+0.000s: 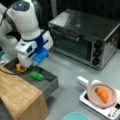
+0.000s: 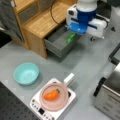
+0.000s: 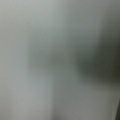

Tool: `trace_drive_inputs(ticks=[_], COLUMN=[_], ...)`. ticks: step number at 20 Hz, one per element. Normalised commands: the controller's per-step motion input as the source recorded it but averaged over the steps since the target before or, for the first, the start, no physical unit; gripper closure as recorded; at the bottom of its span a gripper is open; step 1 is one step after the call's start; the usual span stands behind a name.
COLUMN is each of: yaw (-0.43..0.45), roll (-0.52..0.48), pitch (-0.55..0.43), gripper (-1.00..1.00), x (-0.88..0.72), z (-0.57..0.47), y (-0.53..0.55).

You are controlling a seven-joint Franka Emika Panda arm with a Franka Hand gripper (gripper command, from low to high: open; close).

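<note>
The grey worktop (image 2: 82, 62) carries an oven (image 1: 85, 37). An open drawer (image 2: 58, 43) contains a green vegetable (image 1: 37, 75); a pan (image 2: 53, 97) contains a carrot (image 2: 51, 95). The tool (image 1: 33, 65) hangs over the drawer.

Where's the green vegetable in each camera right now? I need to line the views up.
Front view: green vegetable lies in the open drawer, left of centre, just below the gripper.
Front view: green vegetable upper centre, in the drawer.
Wrist view: not in it.
Shared landmark: carrot in the pan.
</note>
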Motion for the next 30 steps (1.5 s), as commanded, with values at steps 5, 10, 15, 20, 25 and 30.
trace_drive_inputs(ticks=[5, 10, 15, 20, 25, 30], yaw=[-0.146, -0.144, -0.138, -0.126, -0.065, 0.007], roll=[0.058, 0.051, 0.043, 0.037, 0.022, 0.012], pitch=[-0.070, -0.069, -0.060, -0.066, -0.061, -0.046], gripper=[-1.00, -1.00, -1.00, -1.00, -1.00, -1.00], x=[-0.10, -0.13, -0.14, -0.12, -0.10, -0.09], z=[-0.06, -0.06, -0.05, -0.07, -0.07, -0.04], y=[0.25, 0.24, 0.22, 0.19, 0.03, -0.15])
